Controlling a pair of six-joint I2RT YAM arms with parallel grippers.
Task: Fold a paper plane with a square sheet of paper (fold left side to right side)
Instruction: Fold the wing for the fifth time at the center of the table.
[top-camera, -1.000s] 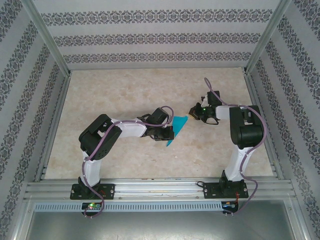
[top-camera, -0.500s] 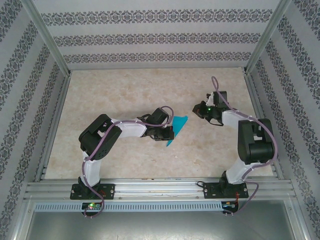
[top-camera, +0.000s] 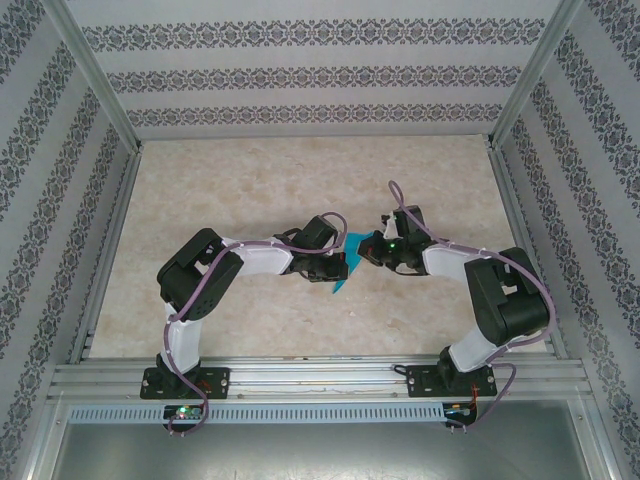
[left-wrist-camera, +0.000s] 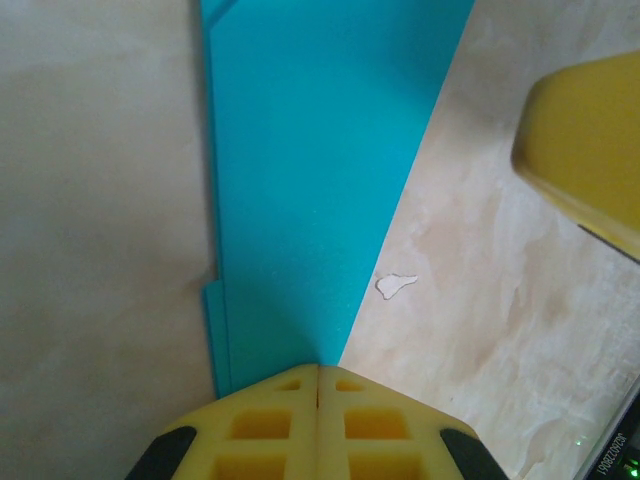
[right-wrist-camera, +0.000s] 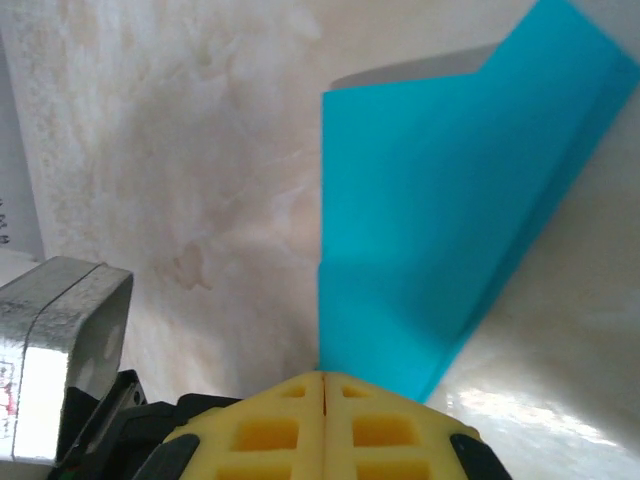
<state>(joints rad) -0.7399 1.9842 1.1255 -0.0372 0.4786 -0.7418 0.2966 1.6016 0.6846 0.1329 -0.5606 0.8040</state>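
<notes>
The teal-blue paper (top-camera: 357, 241) lies on the table as a narrow creased shape, tapering toward the near side. My left gripper (top-camera: 338, 268) is shut, its fingertips resting on the paper's narrow end (left-wrist-camera: 300, 180); the left gripper (left-wrist-camera: 318, 368) shows no paper between its pads. My right gripper (top-camera: 369, 252) is shut too, tips at the paper's far right edge. In the right wrist view the paper (right-wrist-camera: 440, 230) reaches the right gripper (right-wrist-camera: 324, 376), and its far edge casts a shadow. A yellow finger (left-wrist-camera: 590, 150) of the right gripper enters the left wrist view.
The beige marbled table (top-camera: 250, 190) is walled by patterned panels and aluminium rails (top-camera: 300, 375). A small white chip (left-wrist-camera: 396, 285) lies on the table beside the paper. A grey metal part (right-wrist-camera: 60, 350) sits at the lower left of the right wrist view.
The right arm swung out, then came back left and down, bringing its shut gripper onto the paper's right edge. The left arm and the paper have stayed put.
</notes>
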